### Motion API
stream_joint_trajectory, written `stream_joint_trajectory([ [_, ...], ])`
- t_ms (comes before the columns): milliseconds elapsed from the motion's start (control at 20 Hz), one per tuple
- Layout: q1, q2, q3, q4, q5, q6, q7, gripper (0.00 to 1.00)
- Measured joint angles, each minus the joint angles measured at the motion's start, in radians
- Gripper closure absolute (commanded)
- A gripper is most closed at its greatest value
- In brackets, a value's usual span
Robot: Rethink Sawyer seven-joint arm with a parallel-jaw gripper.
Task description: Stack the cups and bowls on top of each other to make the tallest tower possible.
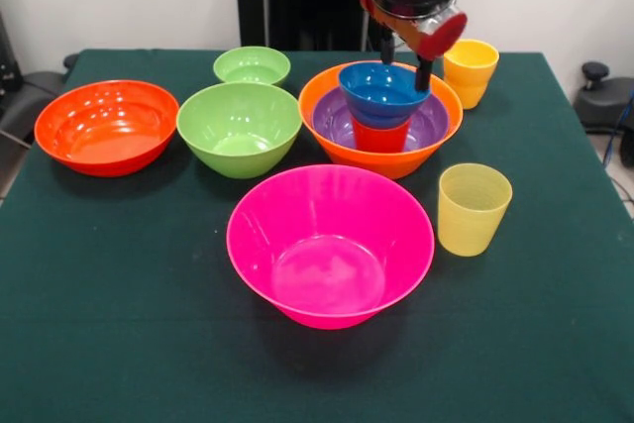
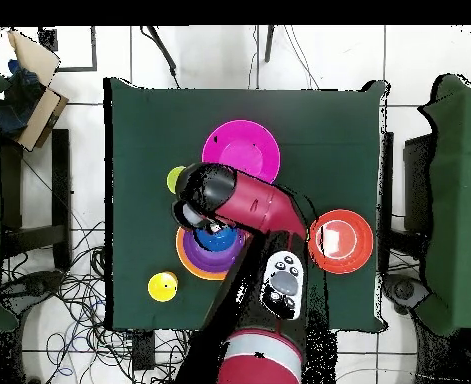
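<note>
My pincer [image 1: 404, 58] hangs over the tower [image 1: 381, 121], fingers spread either side of the small blue bowl's [image 1: 380, 92] far rim; whether they touch it I cannot tell. Blue bowl sits on the red-orange cup [image 1: 380, 136], which stands in the shallow purple bowl [image 1: 428, 124], nested in the large orange bowl [image 1: 396, 160].

Large pink bowl [image 1: 330, 245] nearest the camera. Medium green bowl [image 1: 239, 128], small green bowl [image 1: 252, 65] and red-orange bowl [image 1: 106, 126] lie loose on the counter [image 1: 119, 324]. Pale yellow cup [image 1: 473, 209] beside the pink bowl; deeper yellow cup [image 1: 470, 71] behind the tower.
</note>
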Motion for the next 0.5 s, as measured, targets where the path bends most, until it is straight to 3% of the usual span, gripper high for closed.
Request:
stream_joint_trajectory([
  [500,-0.084,-0.030,0.001,-0.032,-0.105,0.036,0.000,0.00],
])
